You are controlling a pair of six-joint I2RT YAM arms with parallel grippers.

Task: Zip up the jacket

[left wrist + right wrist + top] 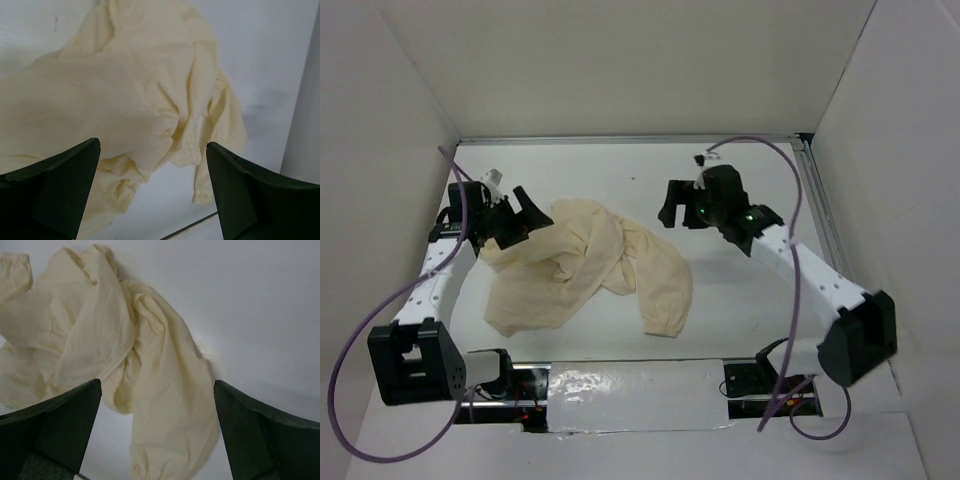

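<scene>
Crumpled in a loose heap on the white desk [730, 300], left of centre: the cream jacket [582, 268], not laid flat, zipper hidden among the folds. Spreads widest toward the near-left, with a rumpled lower edge there. Sends one sleeve [665, 285] curving right and then toward the near edge, ending in a gathered cuff [663, 325]. Bunched at its far-left edge directly by the left gripper [528, 222]. From the left wrist, that gripper [152, 144] spread wide, folds of jacket [125, 100] below and between the jaws, nothing pinched. Cannot tell whether metal meets cloth.

Right of the heap, over bare desk [250, 315] and apart from the fabric: the right gripper [667, 205], likewise gaping wide [157, 382], looking down at the jacket [100, 340].

Bare desk beyond the jacket, to its right, and in a strip along the near side. White walls [380, 150] close on the left, far and right. A metal rail [817, 210] along the far and right desk edges.
</scene>
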